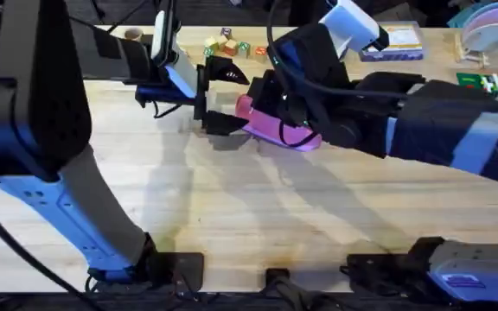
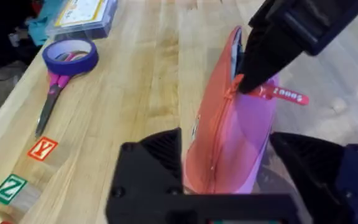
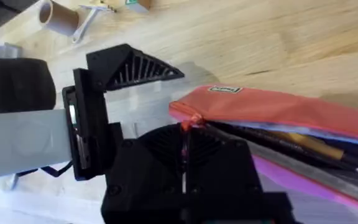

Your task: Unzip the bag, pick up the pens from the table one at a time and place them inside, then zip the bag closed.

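The pink bag (image 1: 277, 130) lies at the far middle of the table (image 1: 232, 207). My left gripper (image 1: 229, 99) is open around the bag's left end; in the left wrist view its black fingers (image 2: 151, 171) are on both sides of the bag (image 2: 229, 143). My right gripper (image 1: 271, 99) reaches across from the right and is shut on the zipper pull (image 2: 235, 84) near that same end. In the right wrist view the bag (image 3: 272, 106) gapes open along the zipper, and several pens (image 3: 303, 146) lie inside it.
Purple-handled scissors (image 2: 55, 93), a purple tape roll (image 2: 70, 56), letter blocks (image 2: 42, 149) and a clear box (image 2: 82, 15) sit along the far side. More blocks (image 1: 227, 45) and a box (image 1: 394, 43) line the back edge. A cardboard tube (image 3: 58, 17) lies beyond the left gripper.
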Robot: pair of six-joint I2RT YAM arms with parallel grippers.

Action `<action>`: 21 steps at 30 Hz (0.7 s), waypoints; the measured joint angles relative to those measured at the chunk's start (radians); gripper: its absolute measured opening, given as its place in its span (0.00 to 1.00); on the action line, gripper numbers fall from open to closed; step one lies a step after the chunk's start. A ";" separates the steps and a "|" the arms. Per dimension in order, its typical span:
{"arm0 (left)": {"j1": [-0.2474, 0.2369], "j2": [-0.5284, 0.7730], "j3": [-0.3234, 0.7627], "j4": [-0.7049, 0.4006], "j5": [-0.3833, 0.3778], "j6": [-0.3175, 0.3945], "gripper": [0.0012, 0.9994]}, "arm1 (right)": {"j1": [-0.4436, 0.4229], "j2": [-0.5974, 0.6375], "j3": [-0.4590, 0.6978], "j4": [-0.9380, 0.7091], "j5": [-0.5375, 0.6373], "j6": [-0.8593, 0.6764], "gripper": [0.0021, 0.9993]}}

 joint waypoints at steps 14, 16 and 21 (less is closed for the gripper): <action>-0.046 0.000 0.000 0.004 -0.038 -0.006 0.05 | 0.000 0.000 0.000 -0.002 -0.007 0.000 0.03; -0.046 0.000 0.000 0.004 -0.038 -0.006 0.04 | 0.000 0.000 0.000 -0.003 -0.007 0.000 0.03; -0.047 0.000 0.000 0.004 -0.042 -0.009 0.04 | -0.007 0.000 0.000 -0.037 -0.010 0.000 0.03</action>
